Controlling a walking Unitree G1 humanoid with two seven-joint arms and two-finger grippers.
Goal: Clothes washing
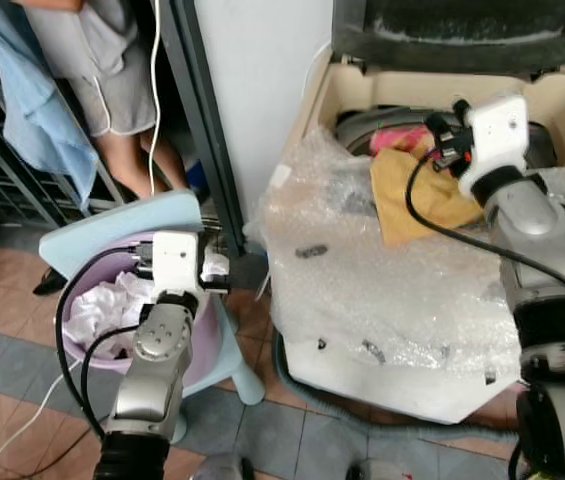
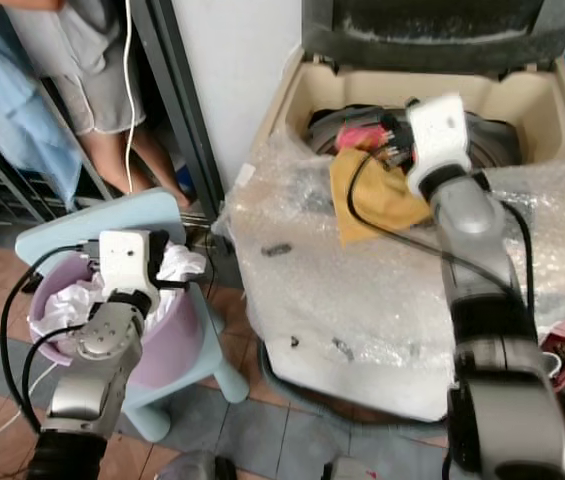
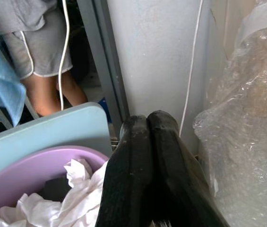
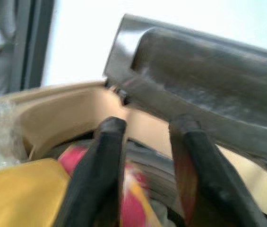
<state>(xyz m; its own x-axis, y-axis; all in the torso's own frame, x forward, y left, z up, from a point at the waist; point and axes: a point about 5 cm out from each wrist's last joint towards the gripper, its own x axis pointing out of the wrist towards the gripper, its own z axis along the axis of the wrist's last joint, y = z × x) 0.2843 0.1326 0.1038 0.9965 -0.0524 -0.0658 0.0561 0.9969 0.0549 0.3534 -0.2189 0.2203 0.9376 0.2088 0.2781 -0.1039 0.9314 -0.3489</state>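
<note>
Jaws of the right gripper spread apart, nothing between them, poised over the open drum of the top-loading washing machine. Jaws of the left gripper pressed together, empty, held above the rim of the lilac laundry basket. Washing machine stands at the robot's right, cream body, dark grey lid raised upright at the back. Its top and front are draped in bubble wrap. A yellow cloth hangs over the drum's near edge and out onto the bubble wrap; a pink garment lies just behind it inside the drum. Right arm reaches forward across the wrapped top, its white wrist housing above the drum mouth, a black cable looping down from it over the yellow cloth. Lilac laundry basket sits on a pale blue plastic chair at the robot's left, with crumpled white clothes inside. Left arm rises over the basket's near side. A grey door frame and white wall separate chair from machine. Behind the chair a person stands in grey shorts, legs bare, a light blue cloth hanging beside them. Floor is tiled in terracotta and grey.
</note>
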